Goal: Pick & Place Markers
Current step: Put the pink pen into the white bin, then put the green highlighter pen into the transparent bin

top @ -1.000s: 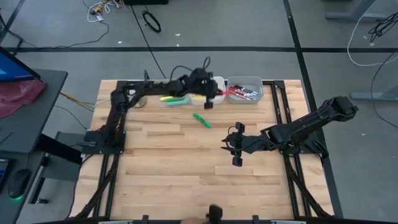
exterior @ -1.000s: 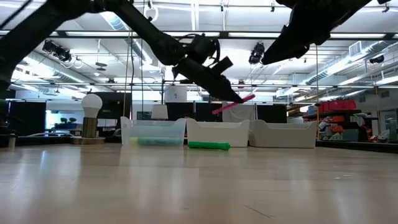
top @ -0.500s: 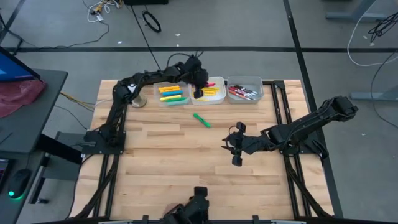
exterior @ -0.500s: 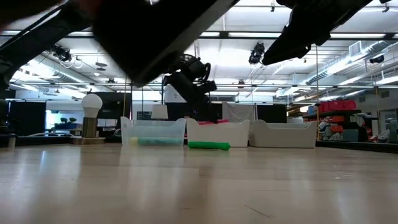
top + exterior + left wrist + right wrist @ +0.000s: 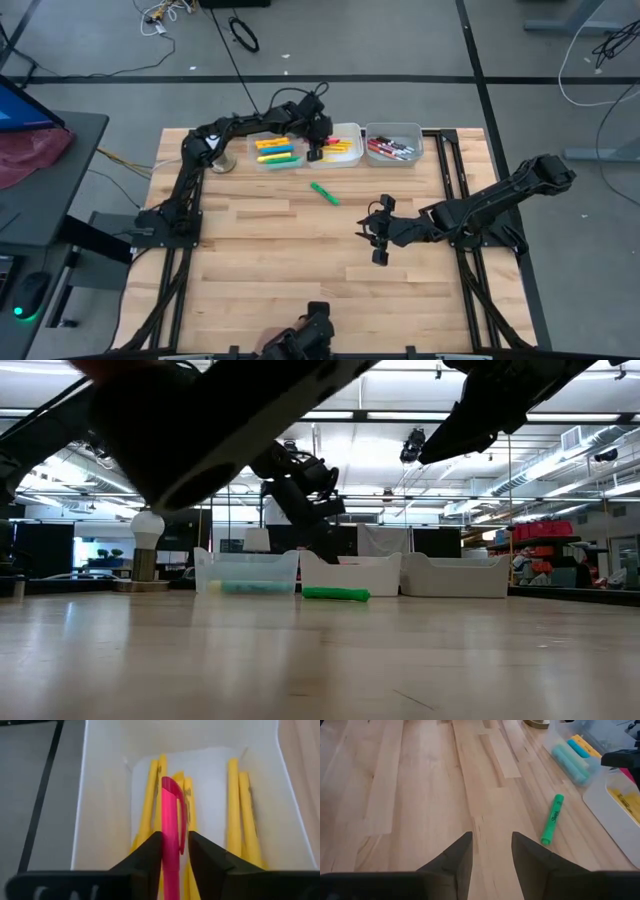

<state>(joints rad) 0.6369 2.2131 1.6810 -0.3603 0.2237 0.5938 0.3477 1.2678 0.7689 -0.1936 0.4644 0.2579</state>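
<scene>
My left gripper point(image 5: 317, 150) reaches over the near left corner of the middle white bin point(image 5: 350, 135) and is opening to let go of a pink marker point(image 5: 171, 825). Yellow markers point(image 5: 234, 810) lie on that bin's floor. The left bin point(image 5: 277, 150) holds yellow, green and blue markers, and the right bin point(image 5: 393, 147) holds red and dark ones. One green marker point(image 5: 324, 193) lies flat on the table in front of the bins, also seen as the green marker point(image 5: 552, 819) in the right wrist view. My right gripper point(image 5: 372, 238) hovers open over the table's right middle, nearer than that marker. My left gripper has the pink marker's barrel point(image 5: 171, 851) loose between its two fingers point(image 5: 148, 851). The marker runs along the fingers and its rounded end point(image 5: 172, 785) sticks out past the fingertips. It hangs over the yellow markers in the middle bin; whether it touches them I cannot tell.
A round metal tin point(image 5: 222, 160) stands left of the bins. A dark blurred thing point(image 5: 200, 430) fills the upper left of the low view, and a dark object point(image 5: 300, 340) shows at the table's near edge. Bare wood point(image 5: 260, 260) lies between the arms.
My left gripper carried the pink marker toward the table's far left and down, from in front of the middle bin to inside its rim, and is now opening. A dark object at the near edge moved further into view and now blocks part of the low view.
</scene>
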